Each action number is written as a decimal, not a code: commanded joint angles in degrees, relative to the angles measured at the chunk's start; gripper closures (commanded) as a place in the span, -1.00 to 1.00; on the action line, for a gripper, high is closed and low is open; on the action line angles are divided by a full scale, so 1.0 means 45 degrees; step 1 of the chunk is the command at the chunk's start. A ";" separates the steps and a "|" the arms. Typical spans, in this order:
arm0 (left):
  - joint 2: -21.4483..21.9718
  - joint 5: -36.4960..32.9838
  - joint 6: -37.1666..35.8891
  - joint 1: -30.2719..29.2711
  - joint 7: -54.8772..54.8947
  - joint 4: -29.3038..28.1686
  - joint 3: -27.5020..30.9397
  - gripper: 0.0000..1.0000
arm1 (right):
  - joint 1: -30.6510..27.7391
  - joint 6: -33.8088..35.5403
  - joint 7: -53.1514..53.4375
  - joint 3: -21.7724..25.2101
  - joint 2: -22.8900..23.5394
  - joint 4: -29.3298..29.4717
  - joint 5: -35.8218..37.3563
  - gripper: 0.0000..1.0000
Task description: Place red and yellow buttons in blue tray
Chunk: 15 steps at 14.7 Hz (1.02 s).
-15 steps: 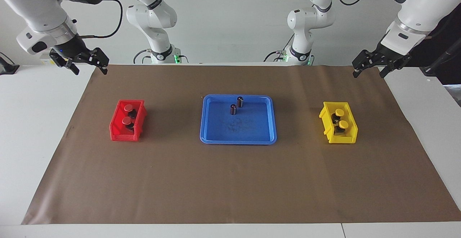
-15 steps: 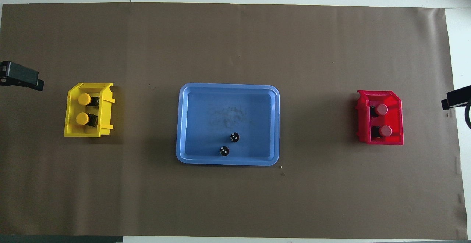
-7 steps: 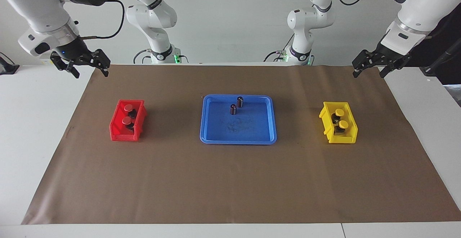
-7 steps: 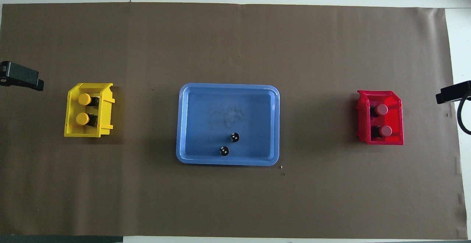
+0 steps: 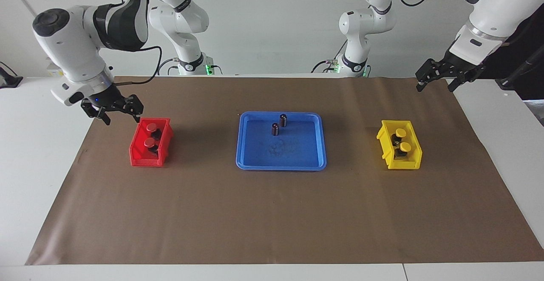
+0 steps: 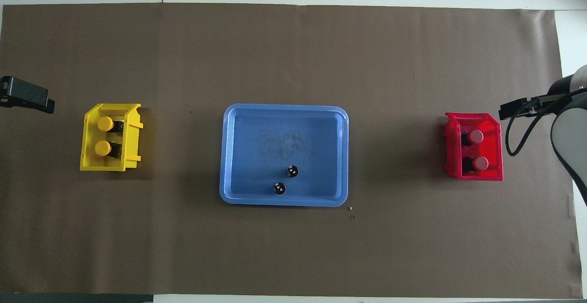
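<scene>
The blue tray (image 5: 281, 141) sits mid-table with two dark maroon cylinders (image 5: 279, 125) standing in it (toward the robots' edge). At the tray's 9 o'clock in the facing view, the red bin (image 5: 150, 142) holds both red buttons (image 5: 149, 135). At 3 o'clock, the yellow bin (image 5: 400, 144) holds both yellow buttons (image 5: 403, 140). The brown mat (image 5: 272, 221) has lots of bare room between them. The right gripper (image 5: 120, 117), fingers spread, hangs by the red bin's corner. The left gripper (image 5: 434, 85), also spread, waits over the mat's edge.

The right gripper (image 5: 121, 115) has swung down beside the red bin (image 5: 149, 157).
</scene>
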<state>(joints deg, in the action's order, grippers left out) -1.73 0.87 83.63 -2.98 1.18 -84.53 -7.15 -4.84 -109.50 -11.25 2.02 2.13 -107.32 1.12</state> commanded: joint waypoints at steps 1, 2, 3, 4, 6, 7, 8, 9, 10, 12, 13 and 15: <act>0.0404 0.0177 0.0088 -0.0080 -0.0124 -0.0474 0.0008 -1.00 | -0.0019 -0.1190 -0.0060 -0.0058 -0.0061 -0.1068 -0.0230 -0.69; 0.0404 0.0177 0.0088 -0.0080 -0.0124 -0.0474 0.0008 -1.00 | 0.0000 -0.1678 0.0057 -0.0058 -0.0101 -0.1634 -0.0230 -0.64; 0.0404 0.0177 0.0088 -0.0080 -0.0124 -0.0474 0.0008 -1.00 | -0.0038 -0.2108 0.0078 -0.0058 0.0014 -0.1929 -0.0230 -0.62; 0.0404 0.0177 0.0088 -0.0060 -0.0124 -0.0474 0.0008 -1.00 | -0.0019 -0.2576 0.0097 -0.0058 0.0112 -0.2184 -0.0230 -0.58; 0.0404 0.0177 0.0088 -0.0060 -0.0124 -0.0474 0.0008 -1.00 | 0.0040 -0.3068 0.0156 -0.0058 0.0093 -0.2653 -0.0230 -0.42; 0.0404 0.0177 0.0088 -0.0080 -0.0124 -0.0474 0.0008 -1.00 | 0.0020 -0.3417 0.0233 -0.0058 0.0132 -0.2926 -0.0230 -0.39; 0.0404 0.0177 0.0088 -0.0080 -0.0124 -0.0494 0.0008 -1.00 | 0.0040 -0.3885 0.0312 -0.0058 0.0075 -0.3334 -0.0230 -0.38; 0.0404 0.0177 0.0088 -0.0080 -0.0124 -0.0475 0.0008 -1.00 | 0.0040 -0.3986 0.0467 -0.0058 0.0055 -0.3455 -0.0230 -0.36; 0.0404 0.0177 0.0088 -0.0060 -0.0124 -0.0494 0.0008 -1.00 | 0.0059 -0.4065 0.0681 -0.0058 0.0035 -0.3494 -0.0230 -0.35; 0.0404 0.0177 0.0088 -0.0080 -0.0124 -0.0474 0.0008 -1.00 | 0.0079 -0.4221 0.0703 -0.0058 0.0035 -0.3631 -0.0230 -0.34; 0.0404 0.0177 0.0088 -0.0080 -0.0124 -0.0494 0.0008 -1.00 | 0.0079 -0.4357 0.0742 -0.0058 0.0170 -0.3632 -0.0211 -0.33; 0.0404 0.0177 0.0088 -0.0080 -0.0124 -0.0494 0.0008 -1.00 | 0.0079 -0.4416 0.0742 -0.0058 0.0269 -0.3632 -0.0210 -0.33</act>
<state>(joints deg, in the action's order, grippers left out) -1.73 0.87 83.63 -2.98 1.17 -84.55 -7.15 -4.48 -127.59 -8.63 1.91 3.70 -122.33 0.97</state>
